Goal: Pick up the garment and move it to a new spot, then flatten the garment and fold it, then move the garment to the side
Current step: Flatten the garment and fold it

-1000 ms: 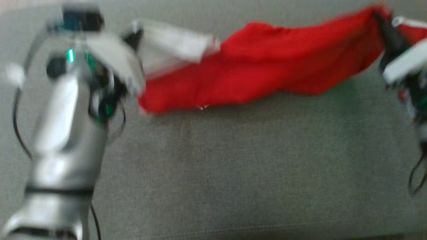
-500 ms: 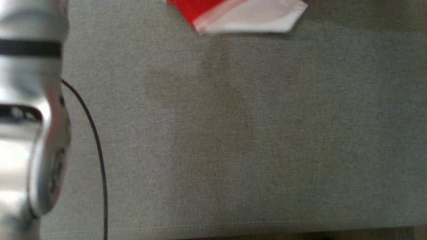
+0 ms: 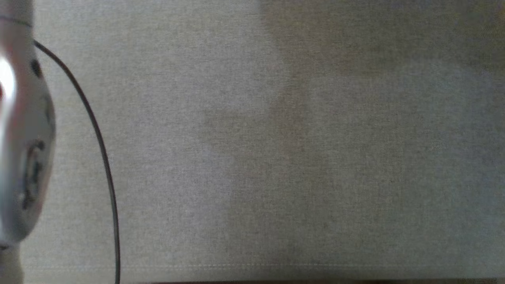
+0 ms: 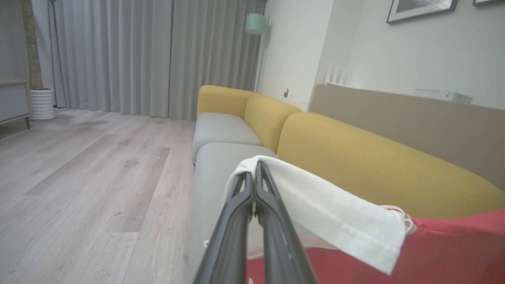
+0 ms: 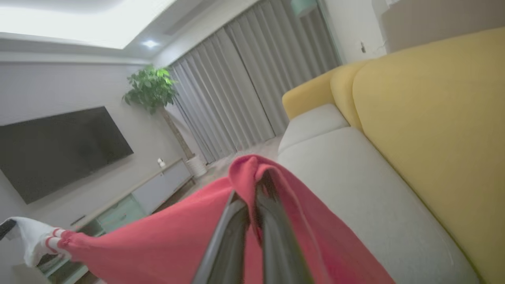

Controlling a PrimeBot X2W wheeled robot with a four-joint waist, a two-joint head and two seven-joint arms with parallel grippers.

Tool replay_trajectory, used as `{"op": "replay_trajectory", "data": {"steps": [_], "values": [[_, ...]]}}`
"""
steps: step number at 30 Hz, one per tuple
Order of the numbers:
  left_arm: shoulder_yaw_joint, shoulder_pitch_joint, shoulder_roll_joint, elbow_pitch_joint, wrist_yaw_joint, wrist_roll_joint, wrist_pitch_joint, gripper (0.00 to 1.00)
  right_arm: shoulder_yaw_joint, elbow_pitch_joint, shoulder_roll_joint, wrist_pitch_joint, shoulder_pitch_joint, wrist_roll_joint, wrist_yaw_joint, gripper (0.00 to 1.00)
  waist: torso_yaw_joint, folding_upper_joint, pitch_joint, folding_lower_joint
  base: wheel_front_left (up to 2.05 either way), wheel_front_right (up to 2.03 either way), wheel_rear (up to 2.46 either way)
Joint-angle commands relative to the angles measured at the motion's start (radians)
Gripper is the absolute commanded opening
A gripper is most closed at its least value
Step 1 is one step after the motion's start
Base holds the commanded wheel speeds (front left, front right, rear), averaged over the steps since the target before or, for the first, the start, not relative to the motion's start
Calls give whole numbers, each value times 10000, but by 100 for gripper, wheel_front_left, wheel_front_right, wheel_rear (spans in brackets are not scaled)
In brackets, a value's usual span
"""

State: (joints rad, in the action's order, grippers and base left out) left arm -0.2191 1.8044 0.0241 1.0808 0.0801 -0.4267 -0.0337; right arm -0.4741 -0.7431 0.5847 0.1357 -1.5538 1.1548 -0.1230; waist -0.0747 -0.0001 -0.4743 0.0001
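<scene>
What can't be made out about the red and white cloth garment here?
Left wrist view: red and white cloth garment cut off by right and bottom edges.
Right wrist view: right gripper tips wrapped in red cloth.
Head view: blurred; silver forearm cut by left edge.

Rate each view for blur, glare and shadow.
Head view: soft, a glare streak on the forearm, a dim shadow across the sofa seat. Left wrist view: sharp, evenly lit. Right wrist view: ceiling light blown out, garment blurred close up.

My left claw [image 4: 254, 169] is clamped on the red-and-white cloth garment [image 4: 453, 252], my right claw [image 5: 256, 189] likewise; silvery left forearm [image 3: 23, 150] at head view's left.
</scene>
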Motion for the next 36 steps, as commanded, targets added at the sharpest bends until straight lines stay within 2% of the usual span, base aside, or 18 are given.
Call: {"op": "replay_trajectory", "data": {"steps": [1,4,7,11,13,15,19,23,26,30,36], "values": [[-208,88,333,-131,134,-8,-92,0,-178,270,102,167,410,195,-77,0,-88,1,148,-1,0,0,0],[-696,-702,364,262,395,51,-361,0,-756,381,192,441,1443,671,-77,0,-184,1,538,-1,0,0,0],[-1004,-1347,396,489,474,-6,-619,0,-1157,535,265,669,2215,999,-77,0,-212,1,890,-1,0,0,0],[-2288,-3084,394,189,500,-681,-2025,0,-2029,955,433,1378,3807,1657,-77,0,-176,1,1741,-1,0,0,0],[-3038,-4085,633,-369,502,-1345,-3090,0,-2431,1109,540,1785,4511,1950,-77,0,-122,1,2175,-1,0,0,0],[-3834,-5125,1094,-1181,503,-2158,-4366,0,-2860,1268,658,2228,5162,2168,-77,0,-60,1,2626,-1,0,0,0],[-5209,-6978,2660,-3401,504,-3848,-6790,0,-3579,1584,929,3016,6282,2536,-77,0,56,1,3405,-1,0,0,0],[-5955,-8424,4346,-5643,505,-5340,-8758,0,-4213,1913,1255,3685,7302,2791,-77,0,123,1,4047,-1,0,0,0],[-6142,-9272,5313,-6944,505,-6221,-9853,0,-4744,2140,1545,4252,7950,2802,-77,0,190,1,4398,-1,0,0,0],[-6188,-10217,6182,-8378,357,-7143,-10951,0,-5321,2472,1962,5059,8663,2885,-77,0,276,1,4676,-1,0,0,0],[-6236,-11406,7021,-10292,-340,-8216,-11956,0,-6048,3250,2915,6761,9459,3054,-77,0,415,1,4693,-1,0,0,0]]}}
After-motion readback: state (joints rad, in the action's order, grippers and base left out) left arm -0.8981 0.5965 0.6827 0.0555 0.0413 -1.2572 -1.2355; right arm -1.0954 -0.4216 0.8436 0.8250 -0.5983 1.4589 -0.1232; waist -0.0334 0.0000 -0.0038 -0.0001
